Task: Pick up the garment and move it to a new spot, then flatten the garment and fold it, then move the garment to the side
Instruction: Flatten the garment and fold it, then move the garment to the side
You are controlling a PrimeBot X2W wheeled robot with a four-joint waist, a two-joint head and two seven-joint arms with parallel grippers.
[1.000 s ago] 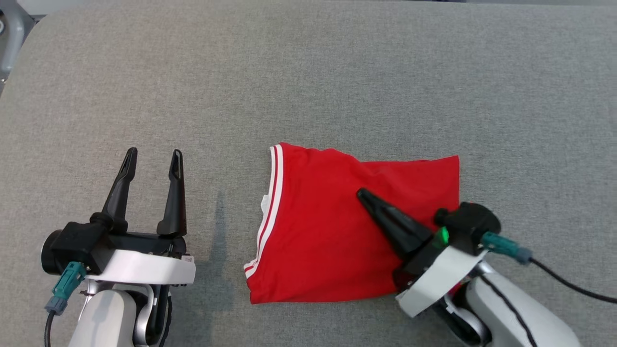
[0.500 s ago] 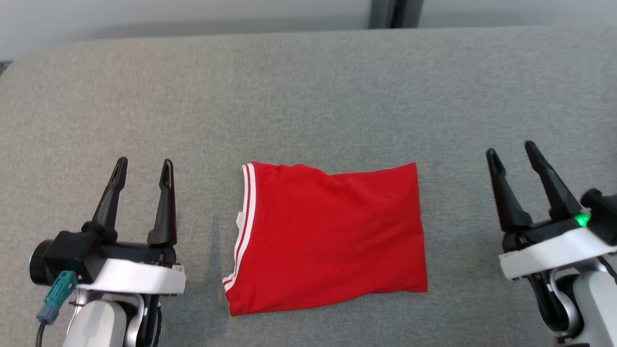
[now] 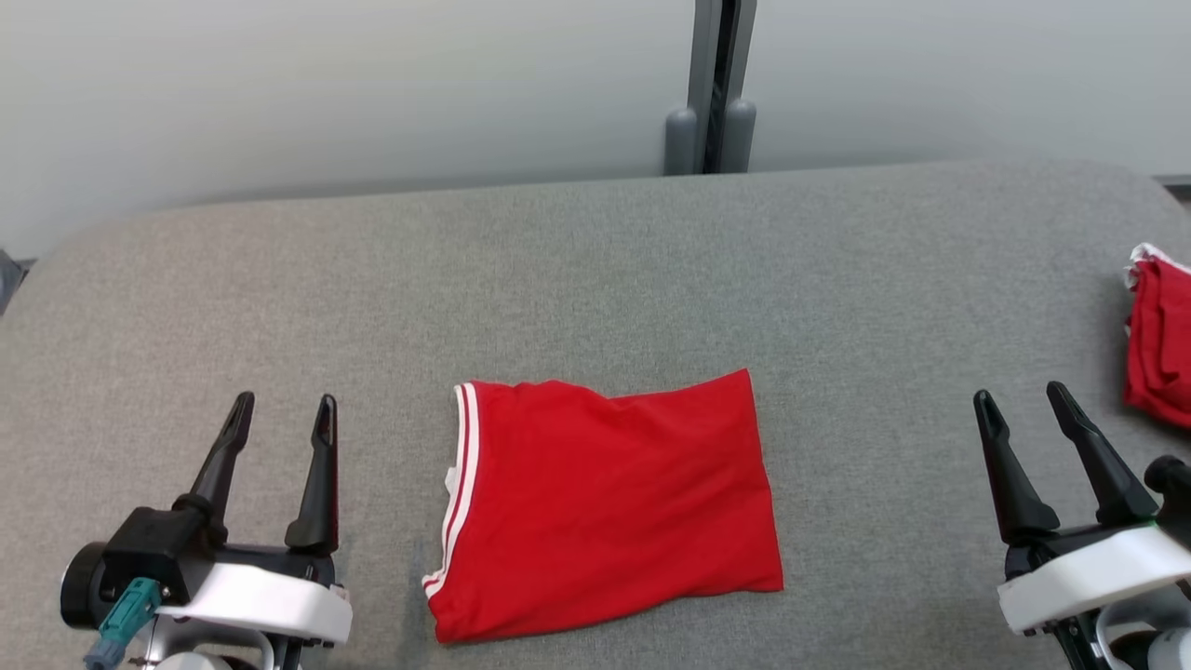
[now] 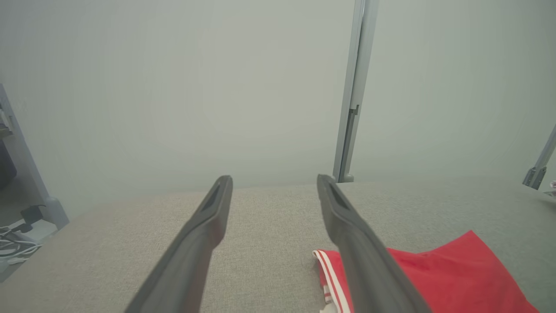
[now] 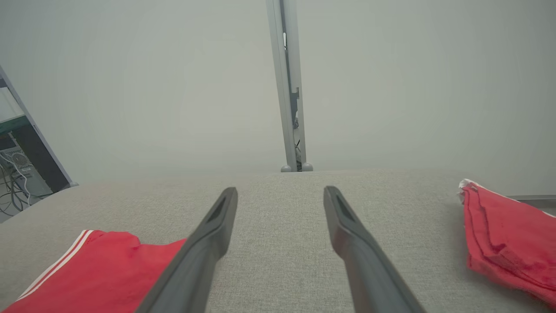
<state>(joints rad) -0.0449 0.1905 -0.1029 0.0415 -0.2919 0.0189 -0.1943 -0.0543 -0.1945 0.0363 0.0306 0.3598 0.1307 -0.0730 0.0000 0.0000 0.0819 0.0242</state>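
Note:
A red garment (image 3: 605, 498) with a white-striped edge lies folded into a rough rectangle on the grey padded table (image 3: 595, 270), near its front middle. It also shows as the red garment (image 4: 434, 278) at the lower right of the left wrist view and as the garment (image 5: 95, 274) at the lower left of the right wrist view. My left gripper (image 3: 282, 416) stands open to the garment's left, apart from it, with nothing between its fingers. Off to the garment's right my right gripper (image 3: 1022, 407) is open and empty too.
Another folded red garment (image 3: 1158, 349) lies at the table's right edge, also seen as the red pile (image 5: 508, 239) in the right wrist view. A grey post (image 3: 712, 88) stands against the pale wall behind the table. Cables and equipment (image 5: 17, 174) sit off to the left.
My right gripper lifted off the garment, opened and drew back to the right. The head camera tilted up, so the wall and the second red garment came into view.

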